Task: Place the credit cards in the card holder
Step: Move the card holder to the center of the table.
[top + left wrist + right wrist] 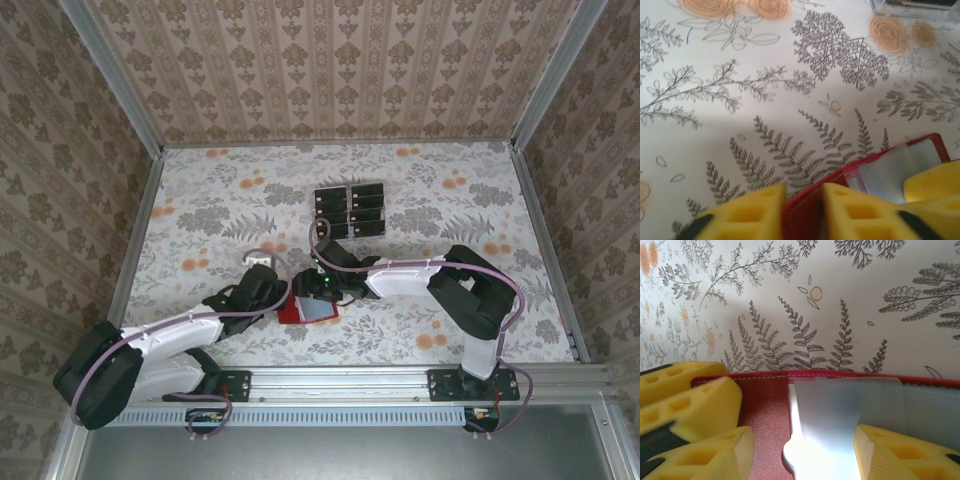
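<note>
Near the front middle of the table (200, 230), the card holder (308, 311) lies open, greyish inside up, between the two arms. Left gripper (802, 212) is closing on its red edge, not yet pinning it. Right gripper (800, 455) is half-spread over the inner pocket, with nothing held. Credit cards (350, 211) sit in the clear rack (318, 212) further back, well apart. Step looks like steadying the holder, no card fetched yet. Next move probably needs the right arm to reach the rack, pinch one card and slide it into the pocket.

No text seems readable anywhere here.
</note>
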Controlling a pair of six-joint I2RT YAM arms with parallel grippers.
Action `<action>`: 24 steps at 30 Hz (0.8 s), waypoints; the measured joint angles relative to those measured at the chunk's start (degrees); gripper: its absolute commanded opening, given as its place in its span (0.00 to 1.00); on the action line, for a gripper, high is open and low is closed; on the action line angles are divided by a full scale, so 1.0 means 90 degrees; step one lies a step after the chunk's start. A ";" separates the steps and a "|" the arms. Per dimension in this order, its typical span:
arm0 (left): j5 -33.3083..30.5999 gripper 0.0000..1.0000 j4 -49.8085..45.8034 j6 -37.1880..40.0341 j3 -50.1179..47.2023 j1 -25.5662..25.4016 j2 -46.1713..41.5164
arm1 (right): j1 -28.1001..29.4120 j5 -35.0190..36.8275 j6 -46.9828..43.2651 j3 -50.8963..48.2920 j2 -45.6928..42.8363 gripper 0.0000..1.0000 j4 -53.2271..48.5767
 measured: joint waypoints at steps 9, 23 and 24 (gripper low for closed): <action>0.0291 0.00 0.0478 0.0369 0.0454 0.0483 0.0877 | -0.0199 0.0216 -0.0216 -0.0012 -0.0374 0.58 -0.0342; 0.0678 0.61 0.0918 0.0923 0.0911 0.0860 0.1683 | -0.0270 0.1020 -0.0967 0.0080 -0.0690 0.61 -0.1503; 0.0682 0.64 0.0852 0.0952 0.0911 0.0894 0.1598 | -0.0274 0.1073 -0.1022 0.0126 -0.0690 0.61 -0.1586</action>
